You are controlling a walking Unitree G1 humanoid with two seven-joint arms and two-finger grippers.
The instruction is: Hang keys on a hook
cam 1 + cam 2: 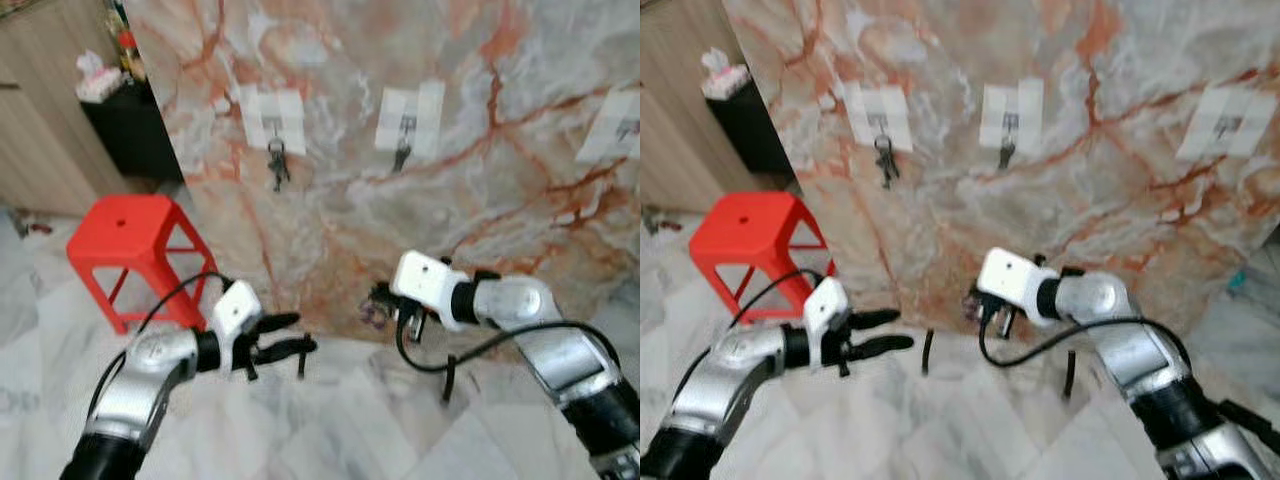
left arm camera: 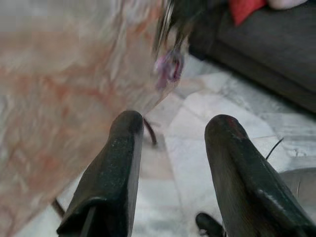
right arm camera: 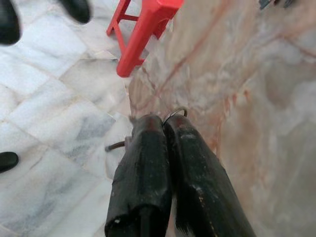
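Observation:
A marble panel (image 1: 480, 190) stands before me with three white hook patches. A bunch of keys (image 1: 277, 165) hangs on the left hook (image 1: 272, 125), and a single dark key (image 1: 402, 155) on the middle hook (image 1: 408, 122). The right hook (image 1: 620, 130) looks bare. My right gripper (image 1: 380, 302) is low in front of the panel, shut on a set of keys with a purple ring (image 2: 170, 66); its wire ring (image 3: 175, 112) pokes out past the closed fingers (image 3: 148, 148). My left gripper (image 1: 300, 333) is open and holds nothing, a short way left of the held keys.
A red plastic stool (image 1: 125, 245) stands left of the panel. A black cabinet (image 1: 135, 130) with a tissue box is behind it. The panel's black support feet (image 1: 450, 380) rest on the marble floor. A dark sofa (image 2: 266, 44) lies off to my right.

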